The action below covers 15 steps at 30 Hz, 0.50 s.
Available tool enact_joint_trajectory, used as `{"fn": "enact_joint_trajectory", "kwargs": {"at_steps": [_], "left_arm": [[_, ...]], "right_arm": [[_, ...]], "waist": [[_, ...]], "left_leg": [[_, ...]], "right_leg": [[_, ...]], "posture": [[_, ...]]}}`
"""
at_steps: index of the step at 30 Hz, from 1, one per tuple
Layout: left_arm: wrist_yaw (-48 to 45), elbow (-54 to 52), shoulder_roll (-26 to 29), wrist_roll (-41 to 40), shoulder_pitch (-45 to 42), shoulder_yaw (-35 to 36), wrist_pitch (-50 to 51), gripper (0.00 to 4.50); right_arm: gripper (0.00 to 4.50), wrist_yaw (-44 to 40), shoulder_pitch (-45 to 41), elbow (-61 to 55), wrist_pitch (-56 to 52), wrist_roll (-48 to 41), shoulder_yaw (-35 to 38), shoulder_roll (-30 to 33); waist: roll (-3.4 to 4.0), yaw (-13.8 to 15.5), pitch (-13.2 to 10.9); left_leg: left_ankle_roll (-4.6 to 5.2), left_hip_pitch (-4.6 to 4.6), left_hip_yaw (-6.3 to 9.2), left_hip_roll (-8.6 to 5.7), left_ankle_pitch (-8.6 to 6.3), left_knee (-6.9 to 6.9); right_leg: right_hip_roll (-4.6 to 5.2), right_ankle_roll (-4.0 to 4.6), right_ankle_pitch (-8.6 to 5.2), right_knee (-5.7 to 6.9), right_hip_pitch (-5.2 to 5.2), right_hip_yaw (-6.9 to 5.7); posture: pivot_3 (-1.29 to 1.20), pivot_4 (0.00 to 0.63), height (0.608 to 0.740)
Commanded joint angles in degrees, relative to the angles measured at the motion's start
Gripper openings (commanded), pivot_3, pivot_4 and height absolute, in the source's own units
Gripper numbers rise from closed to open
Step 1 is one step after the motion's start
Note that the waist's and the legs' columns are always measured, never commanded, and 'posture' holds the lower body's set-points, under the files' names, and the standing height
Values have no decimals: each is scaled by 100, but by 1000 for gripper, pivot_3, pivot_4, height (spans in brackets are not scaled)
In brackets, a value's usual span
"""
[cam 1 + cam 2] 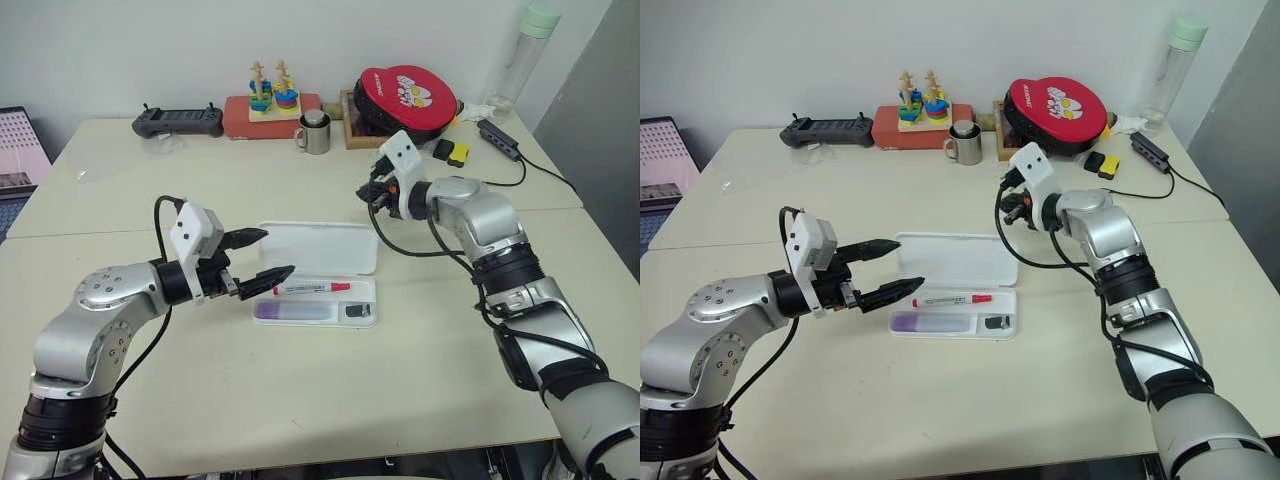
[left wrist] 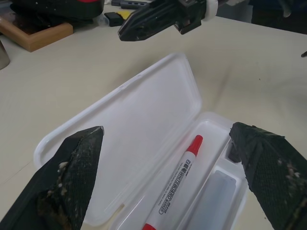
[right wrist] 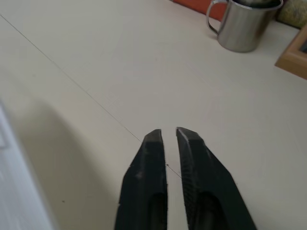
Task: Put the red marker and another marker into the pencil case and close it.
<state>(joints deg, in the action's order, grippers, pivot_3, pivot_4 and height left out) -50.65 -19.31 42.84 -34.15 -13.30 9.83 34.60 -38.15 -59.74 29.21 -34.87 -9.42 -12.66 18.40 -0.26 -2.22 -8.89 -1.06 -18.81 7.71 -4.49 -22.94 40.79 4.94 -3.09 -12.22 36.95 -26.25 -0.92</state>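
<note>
1. Jaws of the left gripper (image 1: 258, 256) gape wide, empty, at the pencil case (image 1: 318, 248)'s nine o'clock end.
2. Right gripper (image 3: 166, 135) pinched shut, empty, above bare table (image 1: 300, 390) at one o'clock.
3. Inside the open case: red marker (image 1: 312, 288), lilac marker (image 1: 294, 312).
4. Steel mug (image 1: 315, 131) stands at twelve o'clock.

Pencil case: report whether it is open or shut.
Open. The pencil case lid lies flat behind the tray, exposing the red marker and lilac marker inside.

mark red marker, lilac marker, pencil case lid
red marker (image 1: 312, 288): left eye view, on the white barrel, mid-length.
lilac marker (image 1: 293, 312): left eye view, on the middle of its body.
pencil case lid (image 1: 318, 247): left eye view, on the bare inner face of the open lid.
</note>
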Motion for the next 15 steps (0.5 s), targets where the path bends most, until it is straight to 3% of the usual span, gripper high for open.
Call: {"fn": "enact_joint_trajectory", "kwargs": {"at_steps": [1, 15], "left_arm": [[16, -205, 84, -139, 15, 234, 2, 4500], [-390, -287, 600, -306, 293, 379, 207, 4500]], "right_arm": [[11, -533, -33, -360, 104, 59, -155, 23], [11, -2041, 782, -2329, -289, -140, -644, 526]], "waist": [[1, -20, 0], [1, -51, -1]], "left_leg": [[0, 0, 0, 0, 0, 0], [0, 2, 4, 2, 0, -1]], "right_leg": [[0, 0, 0, 0, 0, 1], [-1, 0, 0, 1, 1, 0]], "posture": [[0, 150, 740], [0, 150, 740]]}}
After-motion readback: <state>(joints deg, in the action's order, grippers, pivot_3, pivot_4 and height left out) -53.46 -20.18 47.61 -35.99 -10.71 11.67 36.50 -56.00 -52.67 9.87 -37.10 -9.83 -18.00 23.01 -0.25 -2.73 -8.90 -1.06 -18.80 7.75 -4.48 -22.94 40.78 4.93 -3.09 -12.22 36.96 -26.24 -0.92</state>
